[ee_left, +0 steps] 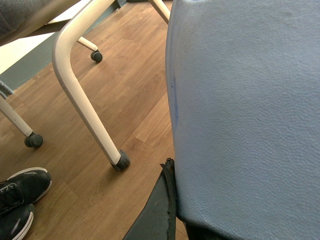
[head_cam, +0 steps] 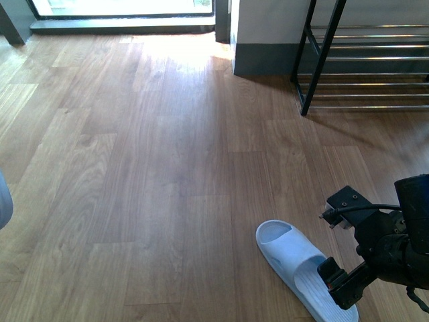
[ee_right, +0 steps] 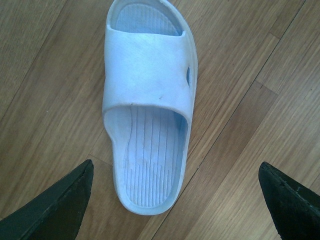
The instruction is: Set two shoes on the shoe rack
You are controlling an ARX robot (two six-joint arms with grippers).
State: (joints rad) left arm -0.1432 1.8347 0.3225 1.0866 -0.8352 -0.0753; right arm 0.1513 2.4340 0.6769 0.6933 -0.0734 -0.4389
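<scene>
One light-blue slide sandal (head_cam: 298,265) lies sole-down on the wooden floor at the near right. My right gripper (head_cam: 340,243) hangs over its heel, open. In the right wrist view the sandal (ee_right: 147,100) lies with its heel between the two spread fingertips of the right gripper (ee_right: 175,200), which do not touch it. My left gripper (ee_left: 185,227) is shut on the second light-blue sandal (ee_left: 240,110), which fills most of the left wrist view. One dark finger (ee_left: 157,210) shows beside it. The shoe rack (head_cam: 375,60) stands at the far right. The grey sneakers are out of view.
A white chair frame on casters (ee_left: 82,95) and a pair of black sneakers (ee_left: 15,200) show in the left wrist view. A wall corner with a grey skirting (head_cam: 265,47) stands left of the rack. A bright doorway (head_cam: 120,10) lies at the far left.
</scene>
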